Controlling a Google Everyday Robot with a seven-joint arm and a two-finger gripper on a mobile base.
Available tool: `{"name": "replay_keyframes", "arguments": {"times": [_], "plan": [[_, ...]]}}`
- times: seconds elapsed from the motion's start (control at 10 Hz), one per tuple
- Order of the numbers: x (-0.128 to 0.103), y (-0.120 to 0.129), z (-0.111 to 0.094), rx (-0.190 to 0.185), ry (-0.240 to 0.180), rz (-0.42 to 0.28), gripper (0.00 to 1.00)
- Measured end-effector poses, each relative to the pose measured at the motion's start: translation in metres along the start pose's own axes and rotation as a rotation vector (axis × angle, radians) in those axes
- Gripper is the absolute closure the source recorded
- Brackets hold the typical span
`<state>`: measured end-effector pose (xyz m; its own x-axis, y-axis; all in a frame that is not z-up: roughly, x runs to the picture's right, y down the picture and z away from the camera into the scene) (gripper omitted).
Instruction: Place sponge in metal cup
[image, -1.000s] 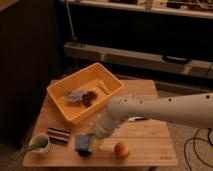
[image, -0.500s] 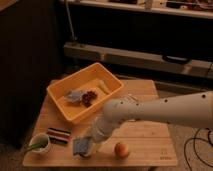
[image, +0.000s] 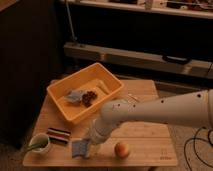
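Note:
The blue-grey sponge (image: 79, 148) is above the table's front edge, left of the orange fruit (image: 122, 149). My gripper (image: 91, 143) comes down from the white arm on the right and sits right against the sponge's right side, well above the table. The metal cup does not show; it may be hidden behind the gripper and arm.
An orange bin (image: 102, 98) with small items stands at the table's back left. A flat striped block (image: 59, 135) lies left of the sponge. A white-green cup with a green utensil (image: 40, 143) stands at the front left corner. The wooden table (image: 150, 142) ends just in front of the sponge.
The gripper and forearm have lowered slightly towards the table's front edge. The sponge has moved slightly along with the gripper.

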<state>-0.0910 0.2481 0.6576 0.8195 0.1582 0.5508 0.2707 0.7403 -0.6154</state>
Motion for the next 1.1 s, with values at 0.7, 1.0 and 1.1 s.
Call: {"name": "replay_keyframes", "arguments": {"times": [0.7, 1.0, 1.1], "plan": [[-0.0006, 0.0024, 0.0084, -0.018, 0.01, -0.01, 0.32], [0.0002, 0.0008, 0.0085, -0.019, 0.009, -0.007, 0.22], [-0.0004, -0.0002, 0.0079, -0.021, 0.008, -0.009, 0.22]]}}
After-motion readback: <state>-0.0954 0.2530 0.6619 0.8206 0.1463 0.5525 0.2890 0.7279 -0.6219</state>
